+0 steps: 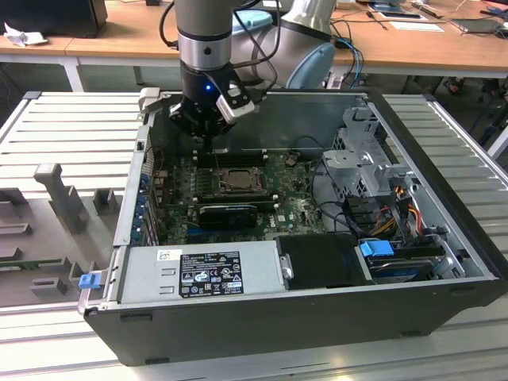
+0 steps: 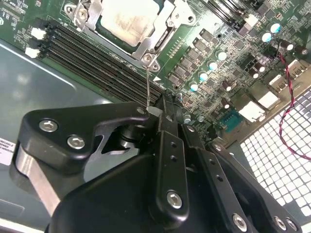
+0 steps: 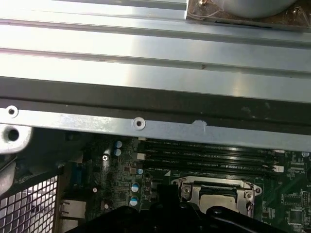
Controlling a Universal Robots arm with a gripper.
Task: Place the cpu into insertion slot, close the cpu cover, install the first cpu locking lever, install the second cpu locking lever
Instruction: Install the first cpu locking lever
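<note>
The cpu (image 2: pixel 127 19), a pale silver square chip, lies in the insertion slot (image 1: pixel 235 181) on the green board. The silver cpu cover (image 2: pixel 146 46) is down over its edges; in the first wrist view cpu (image 3: pixel 216 199) and cover (image 3: pixel 190 192) appear the same way. A thin wire locking lever (image 2: pixel 147 82) rises from the socket's corner to my fingertips. My gripper (image 2: pixel 159 108) is shut on nothing, at the lever's end tab. In the exterior view the gripper (image 1: pixel 202 133) hangs inside the case just behind the socket.
Black memory slots (image 2: pixel 97 58) run beside the socket. A black graphics card (image 1: pixel 228 213) lies in front of it, then the power supply (image 1: pixel 202 270). A drive cage (image 1: pixel 365 159) and cables (image 1: pixel 397 206) fill the exterior view's right. The case wall (image 3: pixel 146 126) is close.
</note>
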